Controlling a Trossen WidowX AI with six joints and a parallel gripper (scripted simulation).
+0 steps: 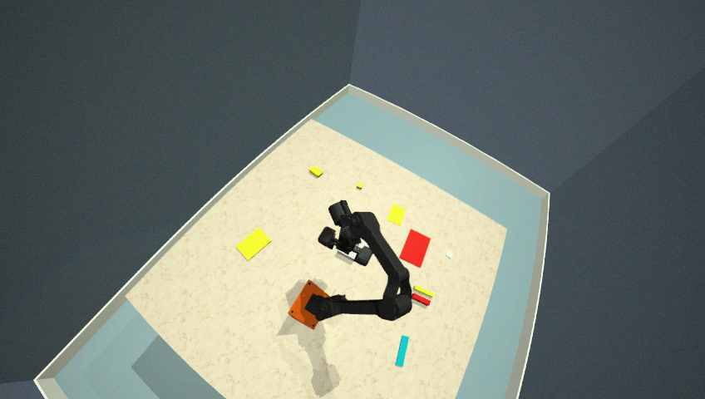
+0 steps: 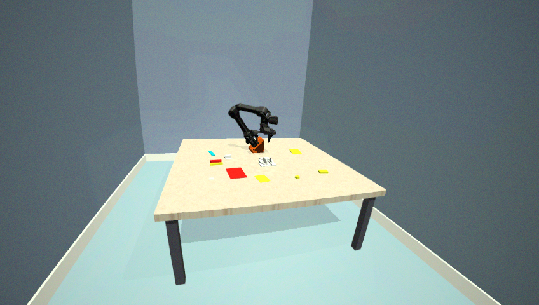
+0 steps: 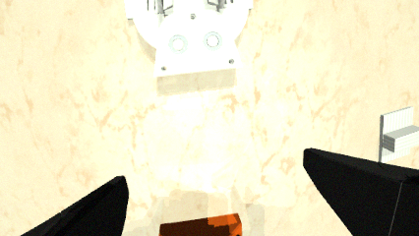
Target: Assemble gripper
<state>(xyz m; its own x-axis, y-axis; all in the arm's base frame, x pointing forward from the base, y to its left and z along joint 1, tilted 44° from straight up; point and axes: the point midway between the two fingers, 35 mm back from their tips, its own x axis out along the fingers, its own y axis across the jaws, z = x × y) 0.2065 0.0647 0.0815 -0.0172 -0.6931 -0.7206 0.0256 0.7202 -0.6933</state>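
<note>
The white housing plate (image 3: pixel 196 56) lies over the gripper base at the top of the wrist view, with a round stub end showing in each of its two holes. It looks level; no gap shows under it. The white gripper base (image 3: pixel 143 27) (image 2: pixel 261 164) stands on the table. The two jaws (image 2: pixel 267 161) rise from it side by side, cut off by the top edge in the wrist view. Their gear teeth and the pins are hidden under the plate. My gripper (image 3: pixel 217 171) is open and empty, above the table between the assembly and the arm's orange mount, touching nothing.
A white stepped block (image 3: pixel 398 140) (image 2: pixel 227 156) stands to one side. A red sheet (image 1: pixel 415 248) (image 2: pixel 236 173), yellow pieces (image 1: pixel 253 243) (image 2: pixel 295 152), red and yellow bars (image 1: pixel 421 298) (image 2: pixel 215 161) and a cyan bar (image 1: pixel 401 351) (image 2: pixel 211 153) lie around. The orange mount (image 1: pixel 300 311) (image 2: pixel 259 145) holds the arm.
</note>
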